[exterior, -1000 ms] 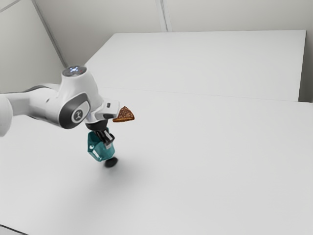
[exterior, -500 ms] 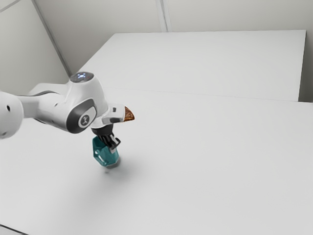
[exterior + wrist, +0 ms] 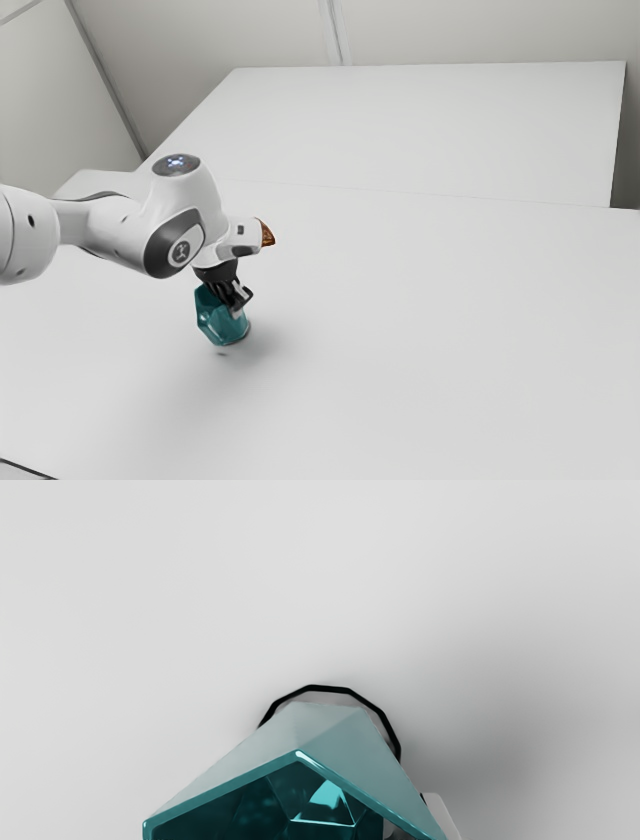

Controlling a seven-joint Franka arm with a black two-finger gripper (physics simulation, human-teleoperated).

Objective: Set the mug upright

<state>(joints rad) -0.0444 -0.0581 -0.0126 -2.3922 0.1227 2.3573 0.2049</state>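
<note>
"One mug, one hand on it," said the first onlooker. "That teal, faceted, glassy mug (image 3: pixel 220 320), left of centre and a bit below mid-height in the exterior view. What has the black two-finger gripper (image 3: pixel 240 304) got?"

"The mug's wall, I'd say. In the wrist view there's a pale grey finger (image 3: pixel 440 814) outside it and a bit of another within the mouth. They look closed on the wall, one to each side."

"And which way up is it?"

"Mouth up and tipped toward the hand, with the black many-sided ring (image 3: pixel 328 688) at its foot end, down by the smooth white table (image 3: pixel 430 320). It leans somewhat, as I see it, though the foot is poorly shown and I can't swear whether it touches."

"So the step in hand is the righting itself?"

"The last of it, I judge: levelling the mug and bringing its foot down flat. The next move wants a small turn of the wrist and a gentle lowering, with the grip kept till the foot sits square. Let go on a lean and it could topple."

"And the brown, wedge-shaped slice of food (image 3: pixel 268 233) above it, half behind the arm?"

"Well apart from the mug. No bother."
</note>
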